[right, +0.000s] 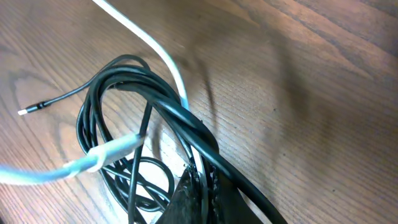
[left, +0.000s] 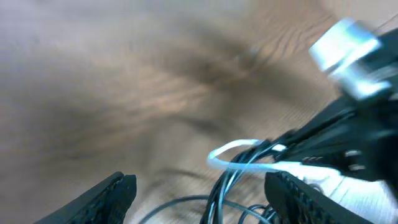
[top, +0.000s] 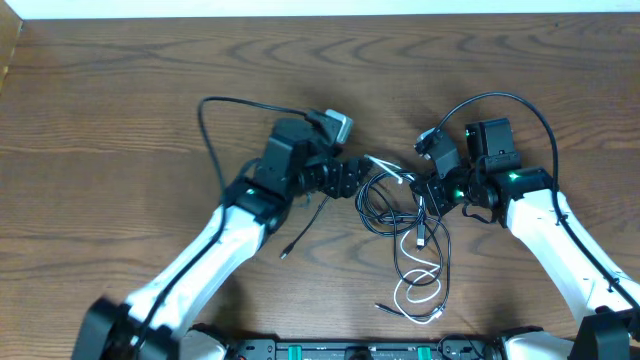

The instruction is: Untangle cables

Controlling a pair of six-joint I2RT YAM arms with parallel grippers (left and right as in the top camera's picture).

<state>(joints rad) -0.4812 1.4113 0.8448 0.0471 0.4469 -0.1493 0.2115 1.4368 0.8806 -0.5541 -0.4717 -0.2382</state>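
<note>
Black cables (right: pixel 186 118) pinched tight in right gripper (top: pixel 430 188) — left gripper (left: pixel 199 186), angled inward, gapes wide.

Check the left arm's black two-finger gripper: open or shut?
Open. The left gripper's black fingers stand wide apart in the left wrist view, with the thin black and white cables passing between them, ungripped.

Glossy cables (right: pixel 186 121), seemingly matt wooden table (top: pixel 100 120)
</note>
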